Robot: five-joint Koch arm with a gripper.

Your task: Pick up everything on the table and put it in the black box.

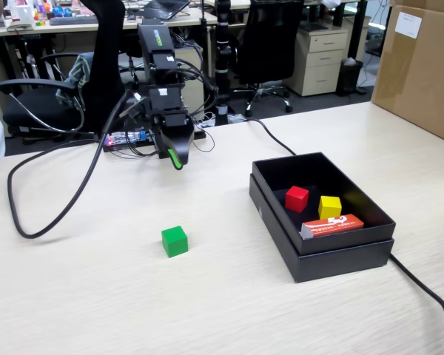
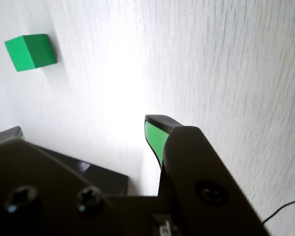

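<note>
A small green cube (image 1: pixel 175 241) sits alone on the pale wood-grain table (image 1: pixel 96 296); in the wrist view the green cube (image 2: pixel 30 51) lies at the upper left. My gripper (image 1: pixel 172 157) hangs above the table behind the cube, well apart from it, pointing down. In the wrist view the gripper (image 2: pixel 86 128) is open, its green-padded jaws wide apart with table and a corner of the black box between them. The black box (image 1: pixel 333 259) stands to the right of the cube and holds a red cube (image 1: pixel 297 198), a yellow cube (image 1: pixel 329 207) and a small orange-and-white packet (image 1: pixel 333 225).
A big brown carton (image 1: pixel 422 66) stands at the back right of the table. A thick black cable (image 1: pixel 29 222) loops across the table's left side, and another cable (image 1: pixel 425 292) runs off past the box's right corner. Office chairs and desks fill the background.
</note>
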